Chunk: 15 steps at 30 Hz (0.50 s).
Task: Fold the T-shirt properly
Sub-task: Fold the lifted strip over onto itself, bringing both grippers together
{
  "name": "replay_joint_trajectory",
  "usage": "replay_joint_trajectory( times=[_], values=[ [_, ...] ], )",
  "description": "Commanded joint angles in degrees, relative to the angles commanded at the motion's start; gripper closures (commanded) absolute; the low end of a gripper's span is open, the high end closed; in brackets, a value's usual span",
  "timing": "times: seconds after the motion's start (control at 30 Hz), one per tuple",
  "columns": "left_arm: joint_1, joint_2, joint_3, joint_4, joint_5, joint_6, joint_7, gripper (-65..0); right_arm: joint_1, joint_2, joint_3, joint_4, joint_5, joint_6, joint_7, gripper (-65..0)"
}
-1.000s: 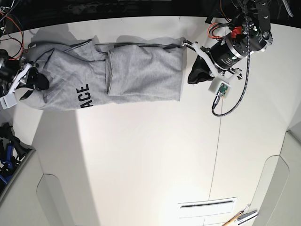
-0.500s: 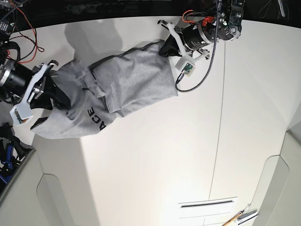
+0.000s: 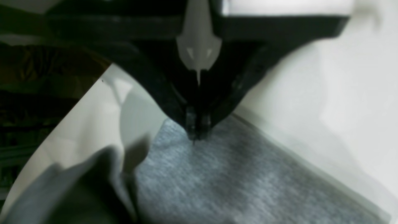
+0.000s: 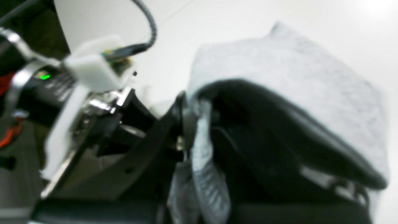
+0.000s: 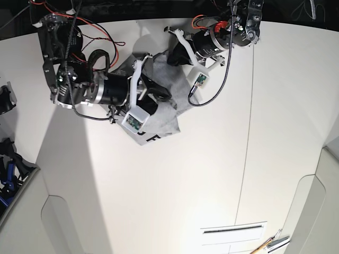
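The left tool [image 3: 196,130] is clamped on the T-shirt [image 5: 172,108] edge; the right tool [image 4: 192,124], blurred, seems pinched on bunched cloth above the bench [image 5: 175,185]

Robotics lab: white table [image 5: 212,174], exposed wiring [image 5: 100,37]

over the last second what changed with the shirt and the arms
Both arms swung inward. The right pincer carried its end of the heather light-grey cotton T-shirt across toward the left pincer, bunching the once spread-out cloth into a small heap. Unchanged: both pincers stay shut on the fabric, which is on the white table.
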Motion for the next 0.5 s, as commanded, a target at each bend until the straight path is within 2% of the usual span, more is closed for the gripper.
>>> replay_joint_trajectory(
  times=[0.03, 0.13, 0.17, 0.37, 0.5],
  values=[
    [0.0, 0.0, 0.0, 0.0, 0.0, 0.0, 0.0, 0.0, 0.9, 0.0, -2.1, -2.1, -0.5, -0.13, 0.2, 0.0],
    [0.0, 0.0, 0.0, 0.2, 0.0, 0.0, 0.1, 0.0, 2.7, 0.0, -6.9, -5.6, -2.1, -0.13, 0.2, -35.7],
    [0.0, 0.0, 0.0, 0.4, 0.0, 0.0, 0.1, 0.0, 3.3, 0.0, -7.8, -5.6, -2.4, -0.15, 0.2, -40.8],
    [0.2, -0.5, -0.9, 4.6, 0.0, 0.0, 1.9, 0.0, 6.5, -1.5, -8.2, -3.8, -2.3, -0.81, 0.1, -41.1],
    [0.3, -0.5, -5.5, 9.7, 0.0, -0.2, 3.7, 0.0, 7.5, -1.6, -7.4, -2.0, -2.3, -0.87, 0.2, -41.1]
  ],
)
